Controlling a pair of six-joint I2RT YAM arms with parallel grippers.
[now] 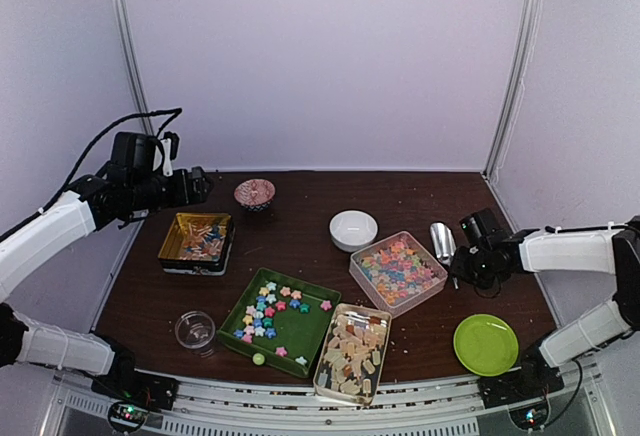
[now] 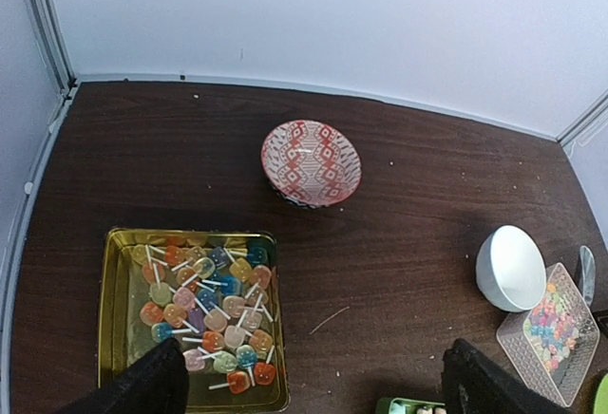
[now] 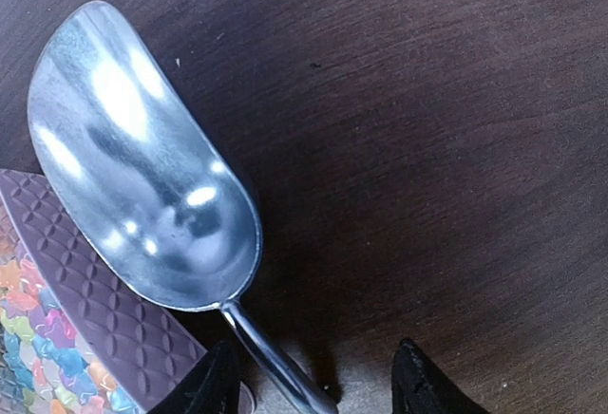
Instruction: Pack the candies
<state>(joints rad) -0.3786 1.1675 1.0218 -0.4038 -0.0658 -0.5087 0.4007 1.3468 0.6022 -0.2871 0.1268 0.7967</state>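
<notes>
I see a dark brown table. White walls rise behind and beside it, joined by metal posts.

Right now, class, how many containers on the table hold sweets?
4. The gold tin at the left, the green tray at front centre, the square clear tray right of centre, the long clear tray at the near edge. None looks hidden.

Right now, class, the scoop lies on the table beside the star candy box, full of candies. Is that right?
No: the scoop is empty, as the right wrist view shows. It does lie on the table beside the star candy box.
</notes>
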